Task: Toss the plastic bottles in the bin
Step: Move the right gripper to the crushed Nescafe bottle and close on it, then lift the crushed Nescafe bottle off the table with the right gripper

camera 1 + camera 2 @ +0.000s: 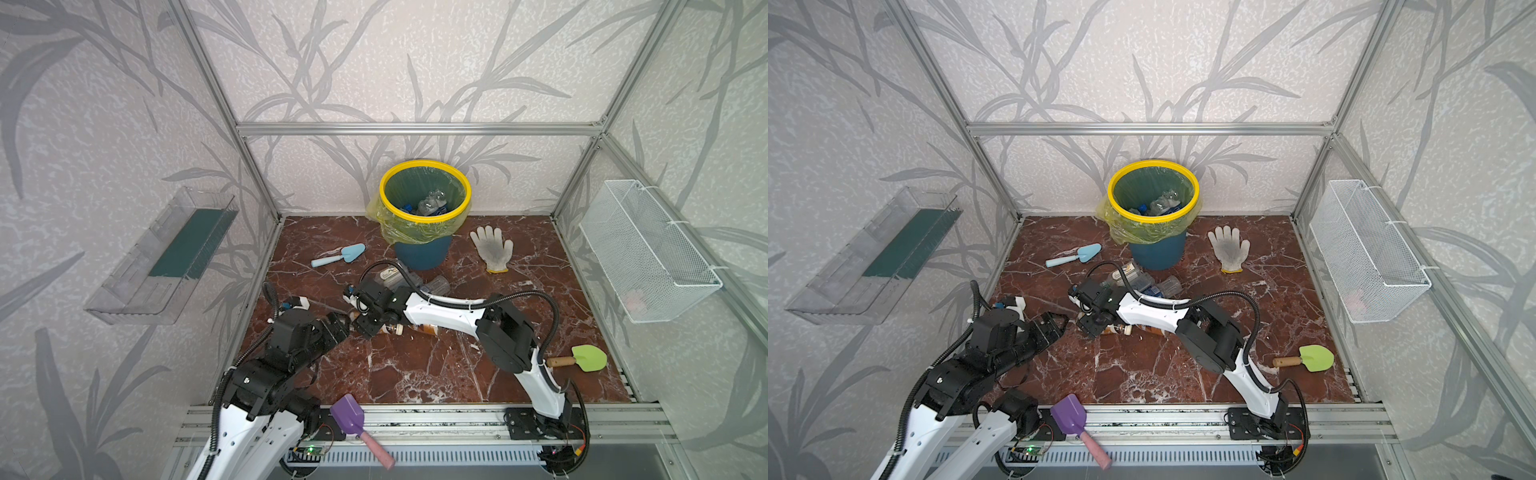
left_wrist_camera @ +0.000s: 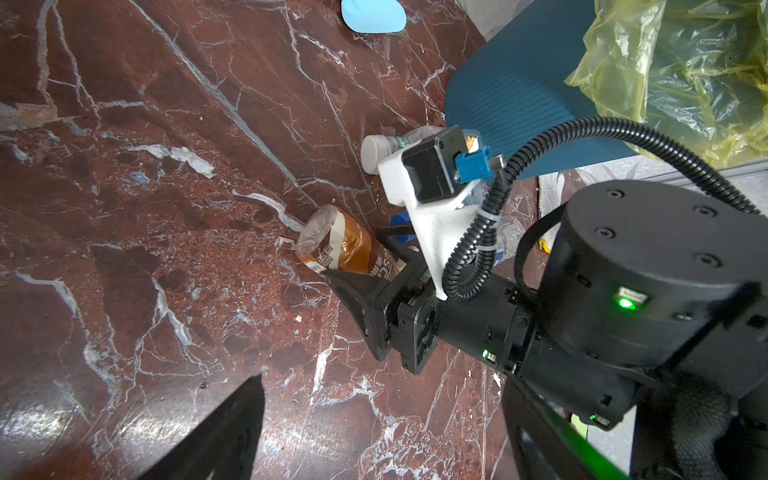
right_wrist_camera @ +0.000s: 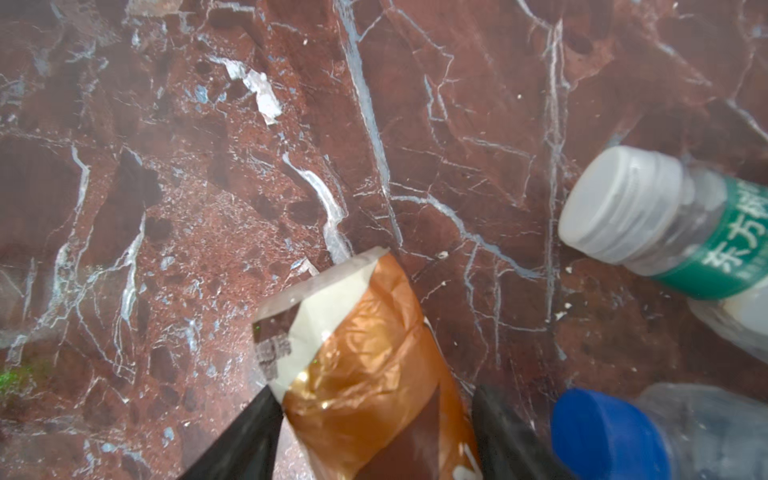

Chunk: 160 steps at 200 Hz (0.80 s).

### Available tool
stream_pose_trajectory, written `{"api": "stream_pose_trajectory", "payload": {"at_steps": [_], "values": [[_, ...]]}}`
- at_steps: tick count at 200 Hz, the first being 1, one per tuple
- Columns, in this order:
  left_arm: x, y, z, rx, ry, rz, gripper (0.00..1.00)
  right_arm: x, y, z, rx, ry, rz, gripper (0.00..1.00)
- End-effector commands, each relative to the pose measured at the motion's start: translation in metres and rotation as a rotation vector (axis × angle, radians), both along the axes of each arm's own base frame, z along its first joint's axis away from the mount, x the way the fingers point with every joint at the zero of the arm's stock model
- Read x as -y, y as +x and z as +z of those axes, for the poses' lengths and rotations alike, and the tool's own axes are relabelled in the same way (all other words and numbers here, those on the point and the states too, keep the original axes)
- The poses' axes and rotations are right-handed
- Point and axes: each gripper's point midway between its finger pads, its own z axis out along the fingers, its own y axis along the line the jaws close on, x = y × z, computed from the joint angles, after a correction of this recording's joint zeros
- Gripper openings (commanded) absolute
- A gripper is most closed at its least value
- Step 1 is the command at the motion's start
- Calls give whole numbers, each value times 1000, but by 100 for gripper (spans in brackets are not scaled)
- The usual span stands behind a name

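Observation:
The bin (image 1: 424, 216) (image 1: 1152, 219), teal with a yellow rim and liner bag, stands at the back with several plastic bottles (image 1: 430, 203) inside. A brown-swirled bottle (image 3: 365, 365) (image 2: 340, 245) (image 1: 391, 330) lies on the marble floor. My right gripper (image 3: 374, 449) (image 1: 365, 326) is closing on it, one finger on each side. More bottles (image 1: 415, 282) (image 1: 1142, 280) lie in front of the bin, among them a green-labelled one (image 3: 665, 224) and a blue-capped one (image 3: 623, 436). My left gripper (image 2: 386, 449) (image 1: 340, 324) hovers open beside the right one, holding nothing.
A light-blue trowel (image 1: 338, 255), a white glove (image 1: 492, 249) and a green trowel (image 1: 582, 358) lie on the floor. A purple scoop (image 1: 353, 419) rests on the front rail. A clear tray (image 1: 166, 257) hangs on the left wall, a wire basket (image 1: 648, 257) on the right.

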Motion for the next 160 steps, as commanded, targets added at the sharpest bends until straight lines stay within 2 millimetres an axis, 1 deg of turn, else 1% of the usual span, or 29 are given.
{"api": "stream_pose_trajectory", "payload": {"at_steps": [1,27,66,82,97,129,160], "values": [[-6,-3,-8,-21,18,24,89,7,-9,-10,-23,-45,5,67],[-6,-2,-9,-18,18,25,89,14,-19,-14,-44,-60,-3,64],[-6,-1,-7,-14,23,27,89,32,-38,-17,-92,-116,-30,59],[-7,0,-8,-14,27,27,89,44,-46,-19,-104,-140,-50,56],[-6,0,-8,-12,27,26,89,57,-51,-17,-113,-144,-79,55],[-6,2,-9,-15,31,24,89,88,-65,-13,-131,-161,-125,55],[-4,6,-11,-16,28,22,89,115,-83,-11,-133,-186,-126,55]]}}
